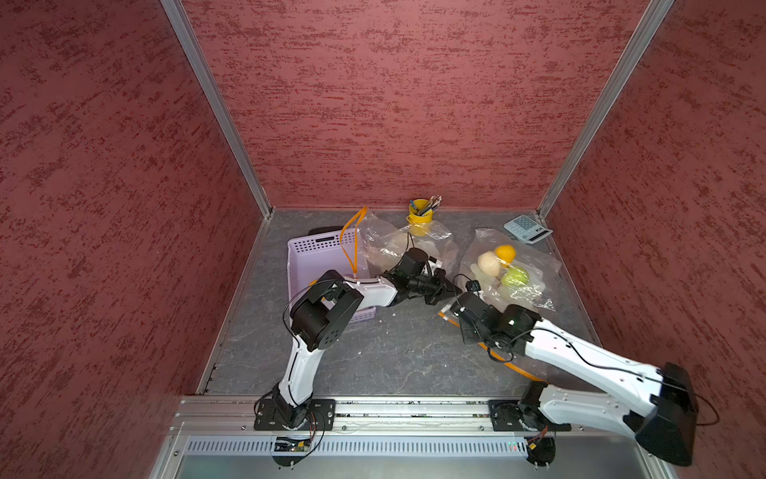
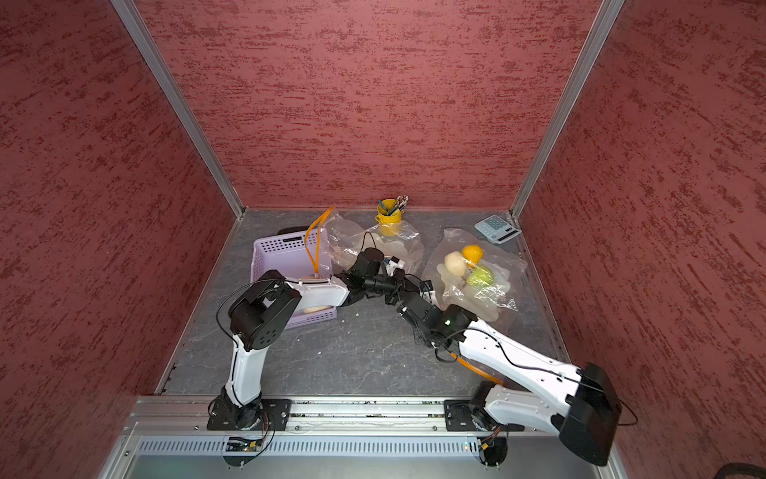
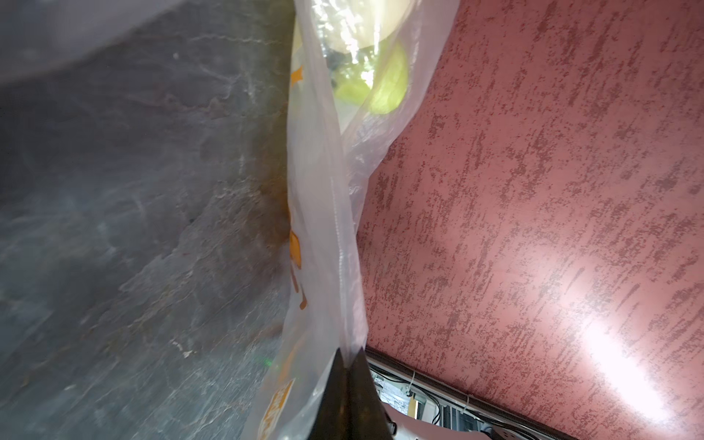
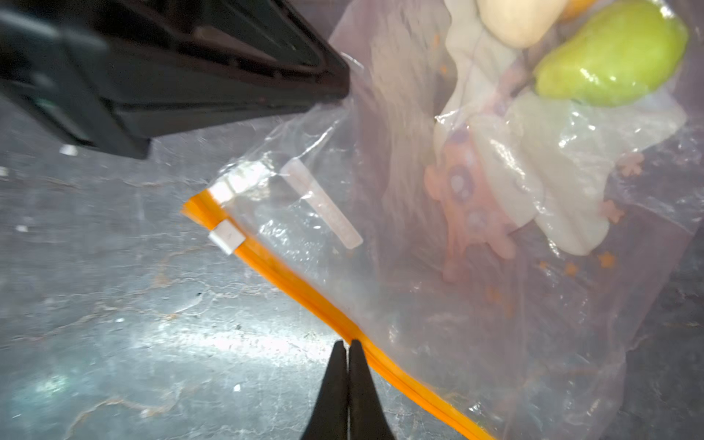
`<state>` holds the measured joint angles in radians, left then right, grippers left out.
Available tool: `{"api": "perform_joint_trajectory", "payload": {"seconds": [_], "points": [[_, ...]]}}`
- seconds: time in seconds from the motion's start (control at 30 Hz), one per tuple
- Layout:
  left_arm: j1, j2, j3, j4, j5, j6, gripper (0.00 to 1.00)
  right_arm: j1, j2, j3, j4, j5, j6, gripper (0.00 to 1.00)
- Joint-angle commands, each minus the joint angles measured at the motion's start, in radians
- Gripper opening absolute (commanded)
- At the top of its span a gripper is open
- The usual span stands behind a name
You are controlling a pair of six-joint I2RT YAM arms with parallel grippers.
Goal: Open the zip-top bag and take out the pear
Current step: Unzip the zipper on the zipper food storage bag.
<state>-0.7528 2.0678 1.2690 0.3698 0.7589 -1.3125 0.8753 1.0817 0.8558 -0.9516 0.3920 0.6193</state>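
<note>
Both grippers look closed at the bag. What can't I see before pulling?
Right gripper: shut at the orange zip strip; its tips hide the contact, right wrist view.
Zip strip's far end: cut off by that view's edge, under the right arm in both top views.
Pear: blurred behind glare and film, left wrist view.
Left gripper: which layers of the zip-top bag it pinches; folds hide them, left wrist view.
</note>
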Motion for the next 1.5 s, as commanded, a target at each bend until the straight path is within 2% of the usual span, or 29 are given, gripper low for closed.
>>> {"api": "perform_joint_trajectory", "payload": {"seconds": [0.0, 0.03, 0.1, 0.13, 0.2, 0.33, 0.57, 0.67, 0.77, 0.83, 0.93, 1.07, 1.1, 1.13, 1.17, 1.2, 1.23, 1.27, 1.37, 1.47], "points": [[0.003, -0.025, 0.053, 0.032, 0.021, -0.023, 0.00, -0.003, -0.038, 0.015, -0.033, -0.059, -0.023, 0.00], [0.001, -0.018, 0.059, 0.033, 0.023, -0.025, 0.00, -0.004, -0.035, 0.010, -0.023, -0.106, -0.043, 0.03], [0.000, -0.012, 0.064, 0.024, 0.025, -0.021, 0.00, -0.001, -0.013, -0.002, -0.008, -0.183, -0.059, 0.38], [0.001, -0.009, 0.061, 0.025, 0.025, -0.023, 0.00, 0.012, 0.007, -0.009, -0.006, -0.185, -0.061, 0.47], [0.001, -0.009, 0.055, 0.030, 0.027, -0.024, 0.00, 0.030, 0.035, -0.013, -0.010, -0.125, -0.040, 0.57], [0.001, -0.010, 0.050, 0.034, 0.033, -0.031, 0.00, 0.032, 0.093, -0.012, 0.012, -0.014, -0.009, 0.63], [0.003, -0.014, 0.046, 0.046, 0.042, -0.050, 0.00, 0.033, 0.236, 0.016, 0.018, 0.119, -0.037, 0.67], [0.006, -0.013, 0.043, 0.064, 0.046, -0.069, 0.00, 0.033, 0.277, 0.012, 0.043, 0.170, -0.035, 0.64], [0.007, -0.010, 0.032, 0.092, 0.054, -0.094, 0.00, 0.027, 0.285, 0.040, 0.010, 0.264, 0.004, 0.52], [0.007, -0.012, 0.030, 0.095, 0.059, -0.100, 0.00, 0.027, 0.282, 0.062, 0.004, 0.286, -0.008, 0.37], [0.006, -0.018, 0.030, 0.089, 0.060, -0.095, 0.00, 0.026, 0.254, 0.076, -0.008, 0.291, -0.001, 0.00], [0.013, -0.030, 0.028, 0.098, 0.056, -0.099, 0.00, 0.025, 0.127, 0.074, -0.027, 0.249, -0.021, 0.00], [0.014, -0.035, 0.035, 0.099, 0.055, -0.095, 0.02, 0.025, 0.097, 0.083, -0.056, 0.241, -0.022, 0.00], [0.015, -0.037, 0.042, 0.099, 0.056, -0.091, 0.19, 0.025, 0.072, 0.089, -0.076, 0.229, -0.026, 0.00], [0.017, -0.044, 0.043, 0.157, 0.051, -0.100, 0.40, 0.025, 0.042, 0.094, -0.091, 0.216, -0.029, 0.00], [0.019, -0.054, 0.039, 0.196, 0.039, -0.117, 0.71, 0.025, 0.015, 0.095, -0.103, 0.200, -0.030, 0.00], [0.022, -0.064, 0.039, 0.229, 0.030, -0.129, 0.89, 0.025, -0.004, 0.093, -0.108, 0.184, -0.037, 0.00], [0.025, -0.081, 0.040, 0.247, 0.022, -0.131, 0.99, 0.025, -0.026, 0.090, -0.116, 0.170, -0.042, 0.00], [0.043, -0.161, 0.043, 0.223, -0.007, -0.081, 1.00, 0.025, -0.078, 0.077, -0.144, 0.154, -0.029, 0.00], [0.073, -0.269, 0.077, 0.043, -0.027, 0.068, 1.00, 0.025, -0.115, 0.078, -0.135, 0.128, -0.040, 0.00]]}}
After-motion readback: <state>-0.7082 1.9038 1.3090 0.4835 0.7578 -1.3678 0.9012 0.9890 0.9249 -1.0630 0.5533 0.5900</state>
